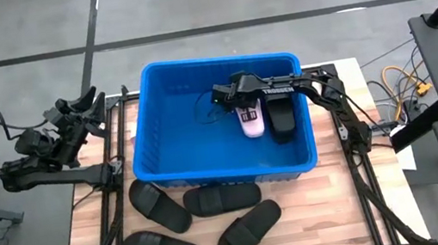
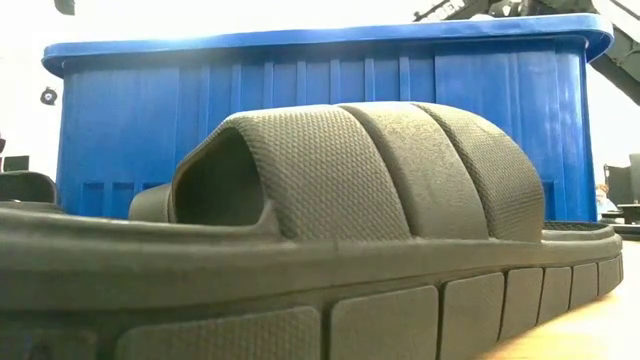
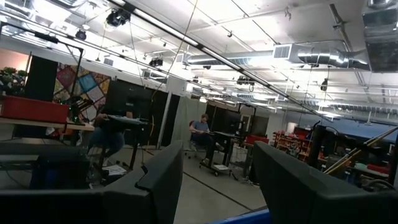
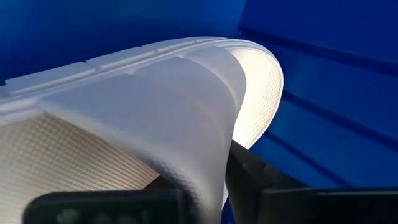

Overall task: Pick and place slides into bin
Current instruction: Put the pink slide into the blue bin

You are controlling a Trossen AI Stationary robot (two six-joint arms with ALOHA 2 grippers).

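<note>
**Slides into bin: two in, four left on desk**

- Pink slide (image 1: 251, 119): inside the blue bin (image 1: 145, 142), right gripper (image 1: 241, 95) directly over it, fingers narrow at its strap; whether they grip or have let go cannot be told.
- Black slide in bin (image 1: 281, 118): just beside the pink one.
- Four black slides on the desk (image 1: 328, 210): in front of the bin, not yet moved.
- Left gripper (image 1: 78, 109): half open, empty, off the desk's left edge.
- Hidden: the low view is blocked by one near slide (image 2: 350, 170); the bin floor under the right arm.
</note>
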